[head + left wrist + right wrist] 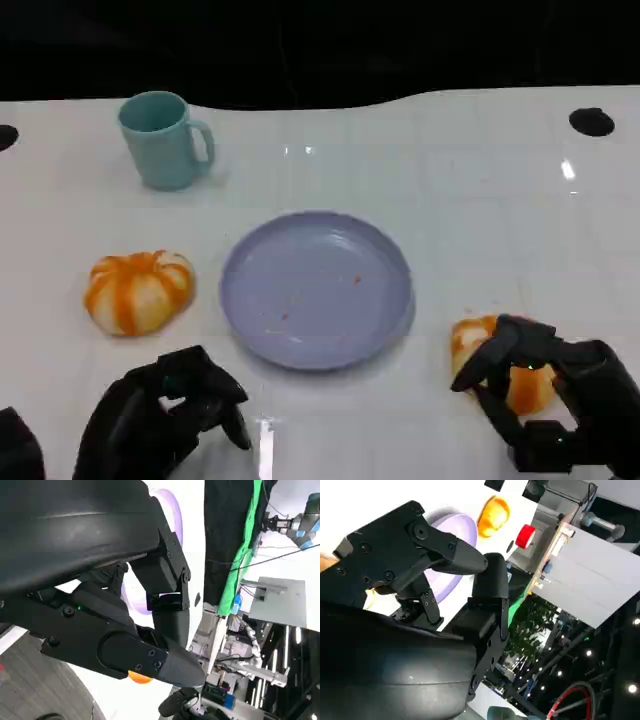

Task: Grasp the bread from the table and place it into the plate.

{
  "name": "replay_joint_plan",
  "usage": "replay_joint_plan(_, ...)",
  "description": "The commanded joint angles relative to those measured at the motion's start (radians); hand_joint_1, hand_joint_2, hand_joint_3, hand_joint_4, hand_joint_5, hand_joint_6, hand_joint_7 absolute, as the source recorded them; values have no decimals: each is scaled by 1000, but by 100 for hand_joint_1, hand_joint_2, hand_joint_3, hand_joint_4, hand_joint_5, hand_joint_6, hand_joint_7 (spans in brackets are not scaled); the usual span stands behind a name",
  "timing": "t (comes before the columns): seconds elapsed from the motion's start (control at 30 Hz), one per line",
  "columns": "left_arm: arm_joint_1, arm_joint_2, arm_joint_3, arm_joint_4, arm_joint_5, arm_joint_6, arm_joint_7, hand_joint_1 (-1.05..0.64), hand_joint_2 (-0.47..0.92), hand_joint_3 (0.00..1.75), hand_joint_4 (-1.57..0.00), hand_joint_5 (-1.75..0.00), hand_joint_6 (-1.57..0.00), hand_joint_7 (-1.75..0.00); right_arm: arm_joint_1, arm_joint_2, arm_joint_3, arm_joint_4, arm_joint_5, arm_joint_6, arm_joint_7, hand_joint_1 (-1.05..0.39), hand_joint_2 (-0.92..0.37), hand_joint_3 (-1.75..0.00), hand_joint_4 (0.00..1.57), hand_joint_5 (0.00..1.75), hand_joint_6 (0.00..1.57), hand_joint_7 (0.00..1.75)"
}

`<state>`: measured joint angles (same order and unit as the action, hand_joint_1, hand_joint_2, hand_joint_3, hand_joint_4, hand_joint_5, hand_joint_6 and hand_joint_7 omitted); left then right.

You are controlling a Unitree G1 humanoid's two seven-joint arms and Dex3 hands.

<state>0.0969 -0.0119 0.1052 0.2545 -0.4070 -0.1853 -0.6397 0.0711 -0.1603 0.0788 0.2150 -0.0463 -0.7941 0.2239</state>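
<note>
On the white table (480,200), right of the lavender plate (316,290), sits the bread (474,342): a rounded, pale bun with orange glaze in stripes, partly hidden behind the right hand (545,400). Right hand's fingers (490,365) hover above the bread, not touching it; the bun is on the table, just beside the plate rim, not in it. Plate has a few small crumbs or specks on its surface.

A second bun (139,290), same look — white with orange stripes running from the top like a small pumpkin — lies left of the plate, well apart from it. Teal mug (163,140) stands upright behind it, handle pointing right.

Left hand (165,415) hovers at the near edge, fingers curled in, holding nothing, near the striped bun but not touching it.

Right wrist view: plate (451,555) and far bun (493,516) beyond the fingers.
</note>
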Motion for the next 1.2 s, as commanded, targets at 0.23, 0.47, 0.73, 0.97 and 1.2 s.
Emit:
replay_joint_plan(0.23, -3, 10, 3, 6, -2, -7, 0, -94, 83, 0, -73, -168, -104, -87, 1, -4, -3, 10, 5, -17, -5, -36, -51, -101, 83, 174, 80, 133)
replay_joint_plan(0.47, -4, 11, 3, 10, 1, -16, -3, -94, 84, 0, -73, -169, -103, -87, 2, -4, -2, 7, 10, -15, -3, -34, -51, -102, 82, 174, 80, 133)
replay_joint_plan(0.73, -5, 9, 2, 10, 0, -14, -1, -93, 84, 0, -73, -168, -103, -87, -1, -5, -11, 6, 0, -22, -14, -33, -55, -96, 78, 169, 78, 128)
replay_joint_plan(0.97, -3, 7, 0, 5, -4, -10, -2, -93, 83, 0, -73, -168, -103, -86, 6, -16, -33, -57, -78, 24, -72, -34, -65, -75, 54, 143, 70, 75)
replay_joint_plan(1.2, 2, 8, -3, 0, 4, -19, 2, -94, 84, 0, -72, -169, -103, -87, 33, -109, -60, -253, -344, 171, -96, -52, -92, -16, 30, 84, 48, 35)
